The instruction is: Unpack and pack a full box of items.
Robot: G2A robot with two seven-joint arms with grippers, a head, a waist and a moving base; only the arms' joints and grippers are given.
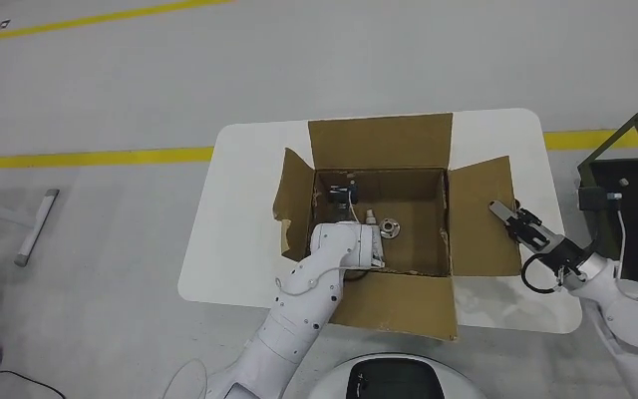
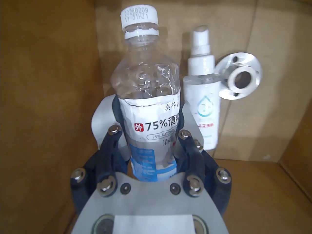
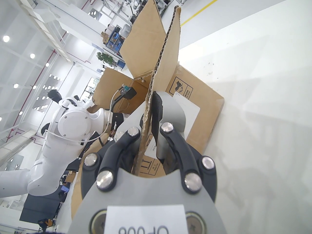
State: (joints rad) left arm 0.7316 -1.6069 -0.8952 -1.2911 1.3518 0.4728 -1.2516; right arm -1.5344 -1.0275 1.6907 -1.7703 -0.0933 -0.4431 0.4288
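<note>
An open cardboard box [image 1: 379, 140] stands on the white table [image 1: 244, 219]. My left arm [image 1: 344, 247] reaches down into it. There my left gripper [image 2: 147, 115] is shut on a clear bottle [image 2: 146, 74] with a white cap and a blue and white label. Beside the bottle, a white spray bottle [image 2: 203, 93] and a metal flange [image 2: 240, 76] rest on the box floor. The flange [image 1: 389, 228] lies near the middle of the box floor. My right gripper [image 1: 506, 214] is at the box's right flap [image 1: 478, 219]. Its fingers [image 3: 170, 108] are shut on the flap's edge [image 3: 168, 49].
The box's other flaps are folded outward at the back, left and front [image 1: 399, 304]. White tabletop stretches left of the box. A dark frame [image 1: 610, 185] stands just past the table's right edge, near my right arm.
</note>
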